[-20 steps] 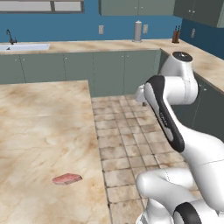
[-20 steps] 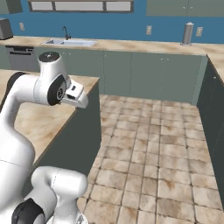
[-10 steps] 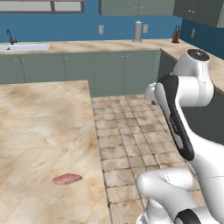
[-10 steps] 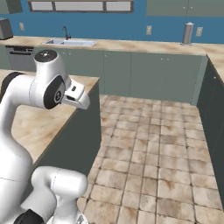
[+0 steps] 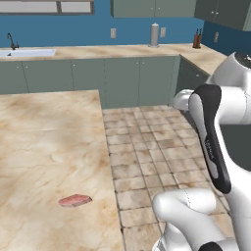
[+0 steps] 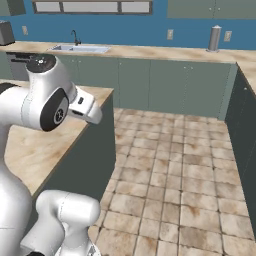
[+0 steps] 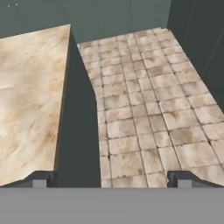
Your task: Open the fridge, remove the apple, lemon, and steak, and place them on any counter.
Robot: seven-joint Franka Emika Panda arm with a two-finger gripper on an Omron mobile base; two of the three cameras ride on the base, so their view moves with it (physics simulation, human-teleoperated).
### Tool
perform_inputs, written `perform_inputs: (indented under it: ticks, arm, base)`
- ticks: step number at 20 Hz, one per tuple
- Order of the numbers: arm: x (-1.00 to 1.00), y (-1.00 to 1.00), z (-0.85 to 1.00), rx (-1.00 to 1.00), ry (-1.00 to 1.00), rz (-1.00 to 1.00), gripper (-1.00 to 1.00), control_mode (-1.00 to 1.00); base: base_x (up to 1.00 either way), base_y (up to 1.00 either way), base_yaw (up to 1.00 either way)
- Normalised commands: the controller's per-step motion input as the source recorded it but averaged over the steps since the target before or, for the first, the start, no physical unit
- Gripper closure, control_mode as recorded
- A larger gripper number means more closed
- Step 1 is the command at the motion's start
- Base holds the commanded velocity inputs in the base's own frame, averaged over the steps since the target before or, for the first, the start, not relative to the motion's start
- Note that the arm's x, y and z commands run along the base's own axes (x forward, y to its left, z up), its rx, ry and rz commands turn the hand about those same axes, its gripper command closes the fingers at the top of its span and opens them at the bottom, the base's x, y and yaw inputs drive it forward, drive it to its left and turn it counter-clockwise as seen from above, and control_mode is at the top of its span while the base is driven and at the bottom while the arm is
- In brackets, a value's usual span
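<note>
Sink (image 5: 27, 52) set in wall table (image 5: 122, 50) at 11 o'clock; paper towel roll (image 5: 155, 35) at 1 o'clock; knife block (image 5: 197, 40) beside; tiled floor (image 5: 152, 147) below.

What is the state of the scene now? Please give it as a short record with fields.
steak: lies flat on the island top, near its edge
counter: beige marbled island, grey-green base
gripper: open, empty, over the island's edge and the tiled floor
fingers: wide apart, nothing between them
sink: in the far wall counter
paper towel roll: upright on the far counter
</note>
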Motion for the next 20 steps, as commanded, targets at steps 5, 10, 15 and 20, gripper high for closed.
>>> perform_inputs:
  ticks: [5,10,15,20]
  arm:
    - [-0.05,0.00,0.05,0.00,0.00,0.00,-1.00,1.00]
    - [0.00,0.00,0.00,0.00,0.00,0.00,-1.00,1.00]
    - [0.00,0.00,0.00,0.00,0.00,0.00,-1.00,1.00]
    - [0.00,0.00,0.00,0.00,0.00,0.00,-1.00,1.00]
  base:
    - [-0.16,-0.03,-0.04]
    - [0.00,0.00,-0.01]
    - [0.01,-0.61,-0.39]
    - [0.00,-0.70,-0.76]
